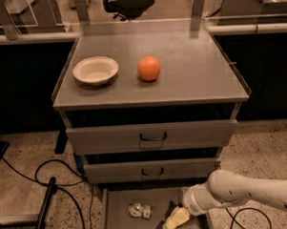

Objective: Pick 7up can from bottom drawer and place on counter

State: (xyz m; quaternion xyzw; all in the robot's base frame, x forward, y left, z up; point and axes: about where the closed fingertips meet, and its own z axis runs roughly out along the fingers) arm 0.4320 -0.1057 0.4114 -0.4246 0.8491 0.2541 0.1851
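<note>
The 7up can (139, 210) lies on its side on the grey floor of the open bottom drawer (120, 223), at the bottom of the camera view. My gripper (175, 220) hangs over the drawer just to the right of the can, apart from it, at the end of my white arm (242, 190) that comes in from the right. The counter (199, 71) is the flat grey top of the cabinet, above the two shut upper drawers.
A white bowl (95, 70) and an orange (149, 68) sit on the counter's left and middle. Black cables (51, 180) lie on the speckled floor to the left of the cabinet. A black office chair (128, 2) stands behind the cabinet.
</note>
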